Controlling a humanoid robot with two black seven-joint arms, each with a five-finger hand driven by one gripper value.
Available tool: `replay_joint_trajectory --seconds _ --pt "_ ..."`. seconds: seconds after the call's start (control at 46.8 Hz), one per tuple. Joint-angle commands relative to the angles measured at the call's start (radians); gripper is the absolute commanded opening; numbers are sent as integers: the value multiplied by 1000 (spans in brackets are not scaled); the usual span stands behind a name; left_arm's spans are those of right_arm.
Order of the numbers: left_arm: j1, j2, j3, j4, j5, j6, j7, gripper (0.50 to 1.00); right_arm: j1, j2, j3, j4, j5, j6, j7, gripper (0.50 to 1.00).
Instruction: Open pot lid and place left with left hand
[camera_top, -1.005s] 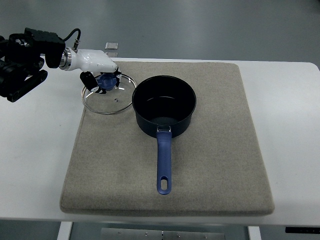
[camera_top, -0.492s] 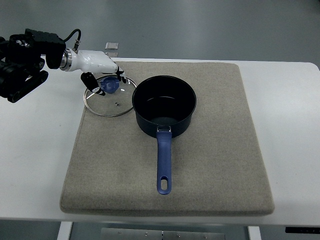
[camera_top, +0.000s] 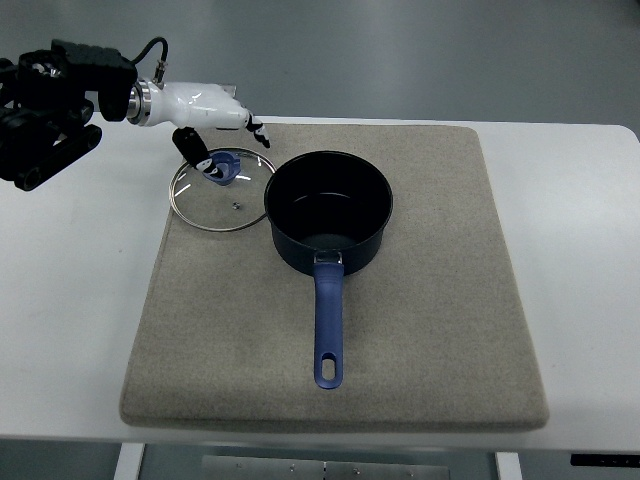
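Observation:
A dark blue pot (camera_top: 328, 210) with a long blue handle (camera_top: 328, 325) stands uncovered on the grey mat (camera_top: 420, 330). Its glass lid (camera_top: 222, 190), with a blue knob (camera_top: 224, 167), lies flat on the mat just left of the pot, its edge touching or nearly touching the pot's rim. My left hand (camera_top: 222, 140) hovers over the lid's far edge, white with dark fingers spread and nothing held. One finger reaches down close to the knob; the others point right, off the lid.
The mat lies on a white table (camera_top: 570, 230). A small clear object (camera_top: 222, 92) sits at the table's far edge behind the hand. The left arm's black links (camera_top: 50, 110) fill the upper left corner.
My left hand has let go of the lid's knob and lifted back and up. The lid now lies flat in about the same place as before.

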Motion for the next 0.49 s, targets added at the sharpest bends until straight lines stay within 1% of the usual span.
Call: replay_joint_trajectory --seconds 0.0,0.064,0.128,0.278,0.342,0.406,0.47 --pt "-43 15 -4 -16 -78 1 0 821 0 0 0 0 0 0 0 917" --pt "-52 15 -18 -9 -182 9 0 863 0 0 0 0 0 0 0 917" --pt "-50 10 -50 -7 -319 11 0 881 0 0 0 0 0 0 0 917" --pt "-34 3 -105 11 -695 40 0 883 0 0 0 0 0 0 0 917" --pt "3 -7 -127 14 -889 58 0 881 0 0 0 0 0 0 0 917" --pt "51 -31 -157 43 -1096 95 0 881 0 0 0 0 0 0 0 917" --pt "81 -85 -185 89 -1278 129 0 879 0 0 0 -2 0 0 0 917"
